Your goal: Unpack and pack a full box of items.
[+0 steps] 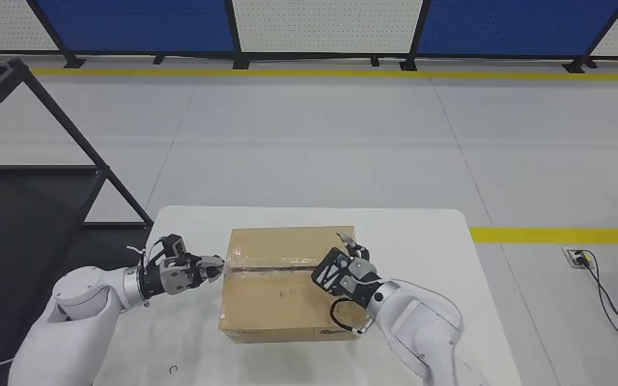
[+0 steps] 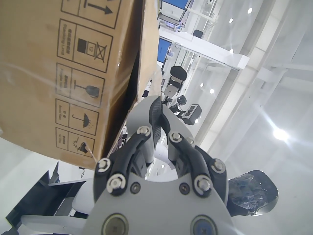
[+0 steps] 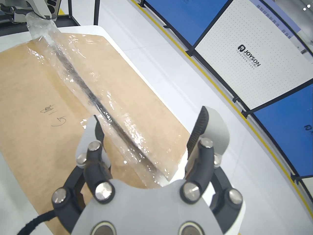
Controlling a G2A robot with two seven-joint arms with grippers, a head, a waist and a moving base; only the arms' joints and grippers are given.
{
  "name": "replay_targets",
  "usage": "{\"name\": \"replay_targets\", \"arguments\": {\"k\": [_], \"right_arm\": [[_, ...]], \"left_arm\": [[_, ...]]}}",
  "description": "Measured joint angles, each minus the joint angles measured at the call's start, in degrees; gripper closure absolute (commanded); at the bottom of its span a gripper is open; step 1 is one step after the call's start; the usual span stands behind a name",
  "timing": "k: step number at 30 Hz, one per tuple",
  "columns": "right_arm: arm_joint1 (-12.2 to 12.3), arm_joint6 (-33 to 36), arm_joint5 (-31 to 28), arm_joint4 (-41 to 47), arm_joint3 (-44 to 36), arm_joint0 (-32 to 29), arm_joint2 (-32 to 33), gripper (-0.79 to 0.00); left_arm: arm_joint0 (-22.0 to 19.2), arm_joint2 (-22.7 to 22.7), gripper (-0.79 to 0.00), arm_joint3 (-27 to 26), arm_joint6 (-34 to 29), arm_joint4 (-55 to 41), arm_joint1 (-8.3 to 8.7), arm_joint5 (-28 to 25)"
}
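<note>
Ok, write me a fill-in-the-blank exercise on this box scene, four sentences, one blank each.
1. The cardboard box stands on a ___ table.
2. The left claw is ___ on one end of the clear tape.
3. The right claw hangs over the box with its fingers ___.
4. The tape runs along the seam on the box's ___ face.

Missing words: white; shut; open; top.

Pale floor (image 1: 319, 145), blue and white partitions (image 1: 135, 24)
</note>
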Motion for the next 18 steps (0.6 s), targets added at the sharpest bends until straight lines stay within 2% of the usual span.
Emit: {"name": "replay_targets", "arguments": {"k": [8, 11, 18], "right_arm": [[0.0, 0.1, -0.1, -0.1, 0.0, 0.1, -0.1, 0.0], [-0.1, 0.3, -0.2, 1.7, 0.2, -0.5, -0.4, 0.0], [-0.9, 3.5, 1.0, 7.7, 3.4, 2.7, -3.0, 0.0]], "left_arm": [[-0.8, 0.9, 0.0, 1.6, -0.3, -0.6, -0.11, -0.3], [-1.1, 1.2, 0.0, 2.0, -0.4, -0.8, -0.17, -0.4], [-1.8, 2.0, 0.0, 3.0, -0.9, -1.0, -0.24, -0.7]]}}
